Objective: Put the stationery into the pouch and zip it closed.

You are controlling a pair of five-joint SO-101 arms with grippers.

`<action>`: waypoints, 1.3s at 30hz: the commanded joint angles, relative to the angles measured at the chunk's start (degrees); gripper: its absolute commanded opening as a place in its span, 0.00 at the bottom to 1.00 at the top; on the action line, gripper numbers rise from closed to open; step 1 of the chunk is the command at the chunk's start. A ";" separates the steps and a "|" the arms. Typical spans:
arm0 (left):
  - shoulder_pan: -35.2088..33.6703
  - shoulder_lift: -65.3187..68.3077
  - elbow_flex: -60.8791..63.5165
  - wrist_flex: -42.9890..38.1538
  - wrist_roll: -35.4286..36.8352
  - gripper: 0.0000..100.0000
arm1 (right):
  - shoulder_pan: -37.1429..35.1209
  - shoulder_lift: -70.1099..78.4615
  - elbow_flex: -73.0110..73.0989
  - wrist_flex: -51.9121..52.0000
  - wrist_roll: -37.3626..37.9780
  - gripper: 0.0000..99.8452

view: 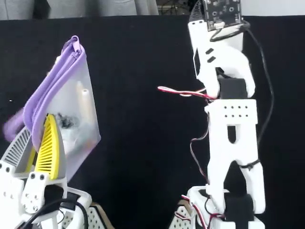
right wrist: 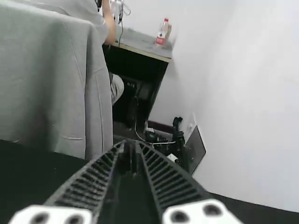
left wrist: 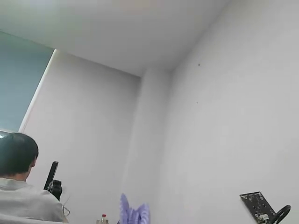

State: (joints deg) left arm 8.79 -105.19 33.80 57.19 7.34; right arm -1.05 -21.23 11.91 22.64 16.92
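Observation:
The translucent pouch point(view: 78, 107) with a purple zipper band point(view: 55, 81) is held up off the black table point(view: 143, 143), tilted, at the left. My left gripper point(view: 34, 129) is shut on its lower edge, one yellow finger point(view: 47, 150) lying against the clear side. Inside the pouch I see a white stick-shaped item point(view: 86, 102) and a dark item point(view: 64, 121). The purple tip of the pouch point(left wrist: 133, 213) pokes into the left wrist view. My right arm point(view: 231, 124) stands upright at the right, away from the pouch. My right gripper point(right wrist: 130, 150) is shut with nothing in it.
Red and white wires point(view: 183, 92) stick out sideways from the right arm at mid height. The two arm bases sit at the table's front edge. Bare black table lies between the arms.

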 commanded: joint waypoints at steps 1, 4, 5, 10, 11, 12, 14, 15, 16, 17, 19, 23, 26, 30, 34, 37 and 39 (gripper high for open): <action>0.31 0.53 0.92 -0.44 0.26 0.03 | -1.05 -6.46 -2.86 1.85 -0.53 0.01; 0.40 0.53 3.91 -2.20 0.35 0.03 | -0.88 -10.07 -2.86 3.87 -0.53 0.01; 0.40 0.53 5.32 -3.16 0.35 0.03 | -0.97 -11.30 -2.86 4.57 -0.53 0.01; 7.16 0.70 16.04 -8.00 -0.88 0.03 | -1.05 -16.31 -2.86 7.38 -0.53 0.01; 9.45 0.70 18.51 -9.14 -2.29 0.03 | -1.05 -17.10 -2.86 7.74 -0.53 0.01; 11.74 0.70 20.97 -10.29 -3.96 0.03 | -1.05 -17.71 -2.86 8.18 -0.53 0.01; 14.90 0.70 25.54 -12.84 -5.80 0.03 | -1.05 -18.86 -3.03 9.14 -0.18 0.01; 15.34 0.70 27.65 -14.15 -5.89 0.03 | -1.05 -19.30 -3.12 9.32 -0.09 0.01; 15.34 0.70 29.41 -15.56 -5.80 0.03 | -1.05 -19.74 -3.12 9.58 -0.09 0.01; 15.34 0.70 30.99 -16.88 -5.80 0.03 | -0.88 -20.18 -3.12 9.67 -0.09 0.01; 15.25 1.41 33.27 -18.90 -5.89 0.03 | -0.88 -20.79 -2.95 9.67 -0.09 0.01; 13.23 10.11 32.66 -21.27 -6.07 0.03 | -0.79 -21.41 -3.21 10.46 -0.09 0.01; 9.01 21.80 29.32 -23.03 -5.80 0.03 | -0.79 -21.93 -2.95 10.46 -0.09 0.02; 6.99 38.86 20.44 -19.69 -5.89 0.10 | -0.79 -22.02 -2.95 10.46 -0.09 0.02; 6.99 52.92 10.59 -16.35 -5.63 0.25 | -0.70 -22.02 -2.95 10.46 -0.09 0.02; 6.81 59.87 4.26 -14.86 -3.16 0.27 | -0.70 -22.02 -3.12 10.46 0.00 0.02; 5.67 62.77 0.66 -14.59 -2.11 0.27 | -0.70 -22.02 -3.12 10.46 0.00 0.02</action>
State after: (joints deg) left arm 16.09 -48.57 44.26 41.89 2.95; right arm -1.23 -41.71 11.91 32.92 17.01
